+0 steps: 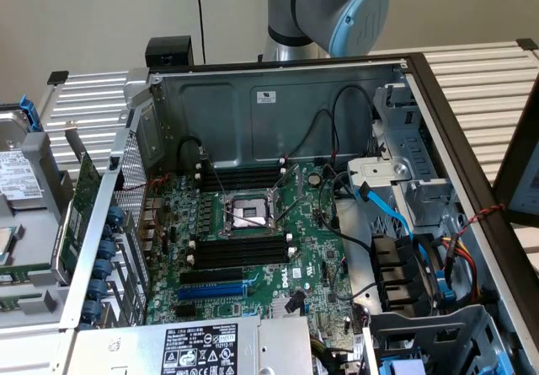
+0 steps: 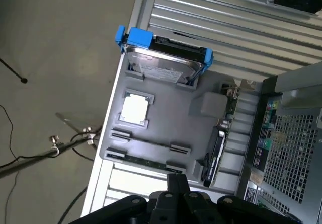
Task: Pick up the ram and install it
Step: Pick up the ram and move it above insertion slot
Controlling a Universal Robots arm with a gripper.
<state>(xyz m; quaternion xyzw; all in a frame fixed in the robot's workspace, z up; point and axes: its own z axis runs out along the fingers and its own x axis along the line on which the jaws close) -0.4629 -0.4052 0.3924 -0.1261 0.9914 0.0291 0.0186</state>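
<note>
Motherboard point(image 1: 312, 223) green; memory slots point(image 1: 240, 251) black; tray point(image 2: 171, 118) grey; drive caddy point(image 2: 138, 36) blue; ram point(image 2: 143, 161) green.

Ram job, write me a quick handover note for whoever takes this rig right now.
The hand hovers over the grey tray, near the ram.
The ram lies along the tray's edge, not picked up.
The memory slots on the board look empty.
Done: nothing yet. Left: pick-up and install.
</note>
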